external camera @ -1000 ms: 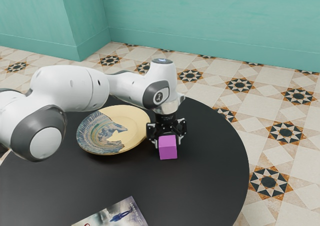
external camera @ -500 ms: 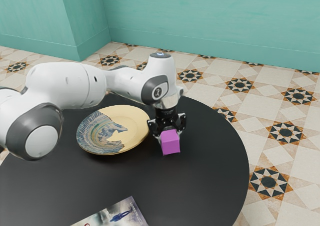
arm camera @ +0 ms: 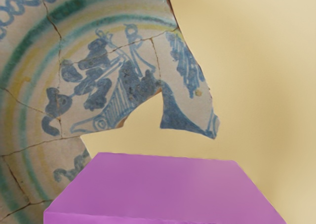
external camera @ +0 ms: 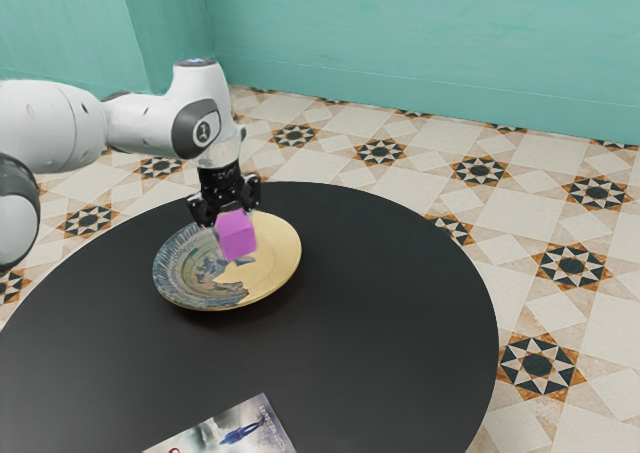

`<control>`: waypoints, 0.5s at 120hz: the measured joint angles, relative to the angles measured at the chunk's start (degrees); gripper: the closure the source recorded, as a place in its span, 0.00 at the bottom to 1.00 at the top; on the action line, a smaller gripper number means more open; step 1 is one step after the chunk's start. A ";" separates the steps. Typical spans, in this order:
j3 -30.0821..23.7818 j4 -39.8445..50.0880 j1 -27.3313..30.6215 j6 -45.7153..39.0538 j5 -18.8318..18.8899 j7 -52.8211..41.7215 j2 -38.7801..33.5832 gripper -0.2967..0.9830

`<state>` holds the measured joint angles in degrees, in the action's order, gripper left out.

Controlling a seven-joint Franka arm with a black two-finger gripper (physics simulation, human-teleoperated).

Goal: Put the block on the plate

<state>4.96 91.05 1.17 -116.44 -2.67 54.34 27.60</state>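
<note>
- Block (external camera: 237, 236): suspended directly beneath the hand, slightly tilted, over the plate; no long axis evident.
- Gripper (external camera: 234, 223): clamped on the block from two sides.
- Plate (external camera: 276, 263): below the block, its painted and plain areas both visible in the wrist view. Contact not established; a gap is judged likely.
- Coming move, as judged: straight descent, levelling the block, then release.

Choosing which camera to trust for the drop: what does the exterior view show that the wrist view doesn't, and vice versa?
Exterior view: the arm, the hand shut on the purple block above the plate, the black table, printed cover, tiled floor and teal wall.
Wrist view: fine crack lines in the plate's painted part.
Both: the block and plate.
</note>
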 joint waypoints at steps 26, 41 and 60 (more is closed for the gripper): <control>-0.30 -4.59 2.34 -0.26 -0.34 0.13 6.34 0.43; -0.26 -4.85 2.37 -0.30 -0.47 0.14 6.27 0.35; 0.05 -4.36 0.70 2.35 0.06 0.00 -3.31 0.30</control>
<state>5.01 86.69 1.87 -114.09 -2.61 54.34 24.29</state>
